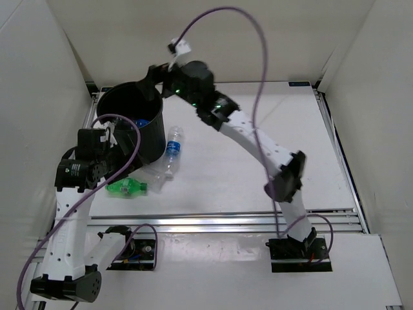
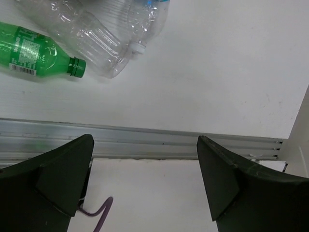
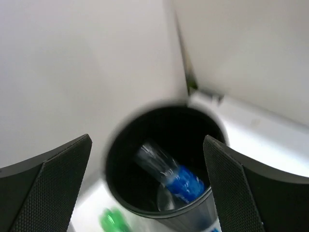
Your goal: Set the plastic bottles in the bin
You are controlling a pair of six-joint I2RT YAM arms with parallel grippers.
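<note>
Standing below the wide-apart right pincer (image 3: 147, 140), the tall round black plastic bin (image 3: 159, 123) holds a clear blue-labelled plastic bottle (image 3: 177, 178); a translucent green plastic bottle (image 2: 34, 50) lies beyond the wide-apart left pincer (image 2: 145, 141).

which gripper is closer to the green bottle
Left. The left gripper hangs close beside the green bottle lying on the table; the right gripper is up over the bin, farther off.

Bin (image 1: 153, 132) holds blue-labelled bottle (image 3: 181, 181); second labelled bottle (image 1: 172, 147), green bottle (image 1: 126, 187), clear bottle (image 1: 153, 173) lie beside.
</note>
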